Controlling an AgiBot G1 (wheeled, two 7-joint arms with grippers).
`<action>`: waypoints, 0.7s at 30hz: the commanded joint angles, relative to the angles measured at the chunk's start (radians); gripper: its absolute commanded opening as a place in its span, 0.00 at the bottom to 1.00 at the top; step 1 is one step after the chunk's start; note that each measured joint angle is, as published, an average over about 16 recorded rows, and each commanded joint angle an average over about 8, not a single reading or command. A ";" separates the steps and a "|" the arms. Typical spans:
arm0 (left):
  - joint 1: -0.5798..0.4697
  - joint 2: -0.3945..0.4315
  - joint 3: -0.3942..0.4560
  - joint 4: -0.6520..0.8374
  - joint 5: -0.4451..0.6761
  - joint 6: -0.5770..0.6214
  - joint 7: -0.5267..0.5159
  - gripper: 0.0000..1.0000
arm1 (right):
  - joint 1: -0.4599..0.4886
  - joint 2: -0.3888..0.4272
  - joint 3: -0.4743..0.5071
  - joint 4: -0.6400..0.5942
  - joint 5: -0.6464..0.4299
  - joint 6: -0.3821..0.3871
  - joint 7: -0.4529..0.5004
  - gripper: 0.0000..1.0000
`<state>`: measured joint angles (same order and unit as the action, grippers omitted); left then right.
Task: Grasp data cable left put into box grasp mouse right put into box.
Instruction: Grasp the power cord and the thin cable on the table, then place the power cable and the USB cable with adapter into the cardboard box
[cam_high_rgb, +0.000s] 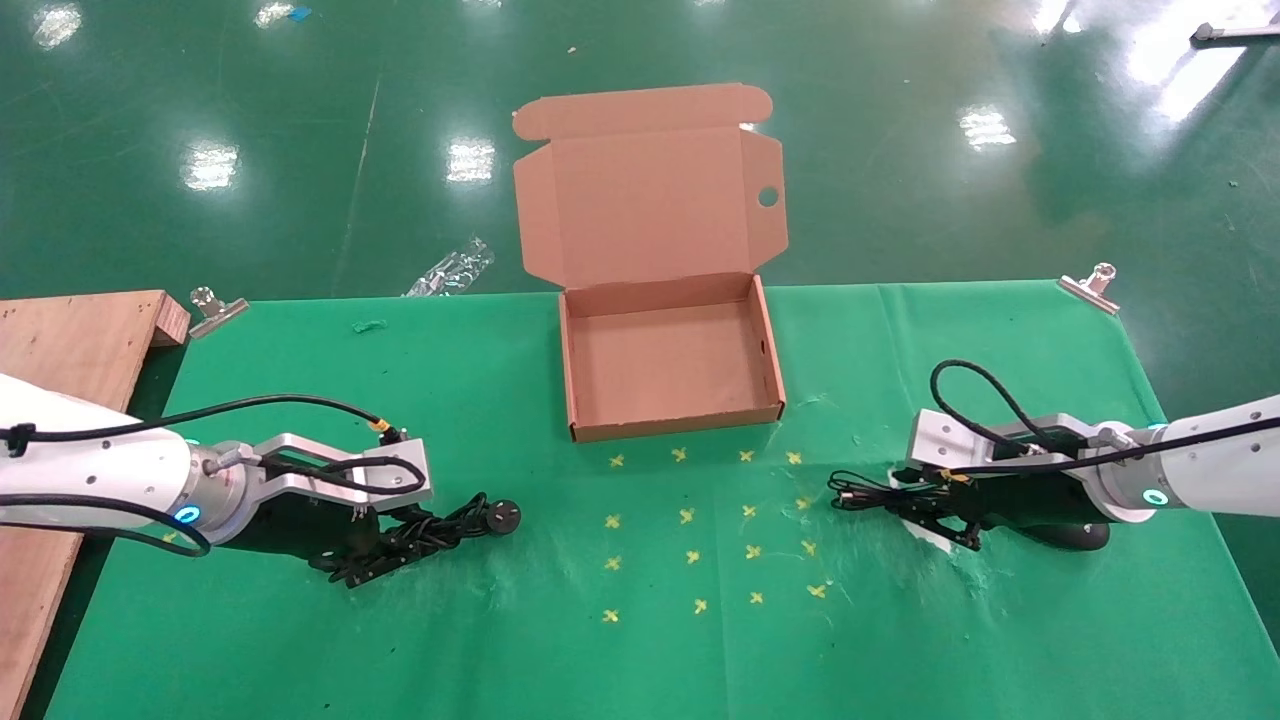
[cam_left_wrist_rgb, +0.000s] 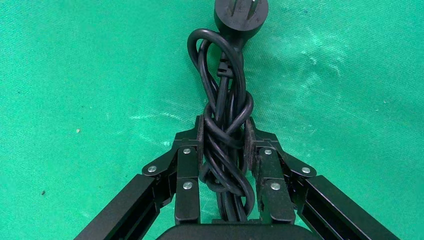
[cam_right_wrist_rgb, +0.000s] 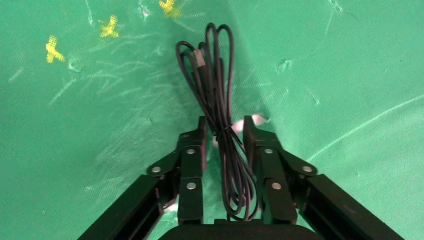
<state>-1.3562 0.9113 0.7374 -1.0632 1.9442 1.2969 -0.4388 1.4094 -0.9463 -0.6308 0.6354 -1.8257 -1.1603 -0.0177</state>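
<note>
The data cable, a bundled black cable with a round plug, lies on the green cloth at the left. My left gripper is shut on the middle of the bundle, pads pressing both sides; it also shows in the head view. My right gripper is low at the right, jaws narrowly apart astride the mouse's thin tied cord, with a gap on each side. The glossy black mouse lies under the right wrist, out of the wrist view. The brown cardboard box stands open between the arms, at the back.
Yellow cross marks dot the cloth in front of the box. A wooden board lies at the far left. Metal clips hold the cloth's back corners. A torn white patch lies under the right fingers.
</note>
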 joint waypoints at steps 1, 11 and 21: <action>0.001 0.000 0.001 0.000 -0.001 0.001 0.002 0.00 | 0.002 -0.001 0.000 -0.005 0.001 0.000 -0.003 0.00; -0.058 -0.017 -0.036 -0.002 -0.053 0.036 -0.024 0.00 | 0.050 0.031 0.028 0.020 0.035 -0.028 0.009 0.00; -0.175 0.105 -0.076 0.016 -0.108 0.005 -0.061 0.00 | 0.123 0.102 0.069 0.133 0.040 -0.002 0.071 0.00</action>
<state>-1.5067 1.0337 0.6759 -1.0467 1.8696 1.2619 -0.4888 1.5345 -0.8438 -0.5625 0.7739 -1.7859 -1.1711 0.0568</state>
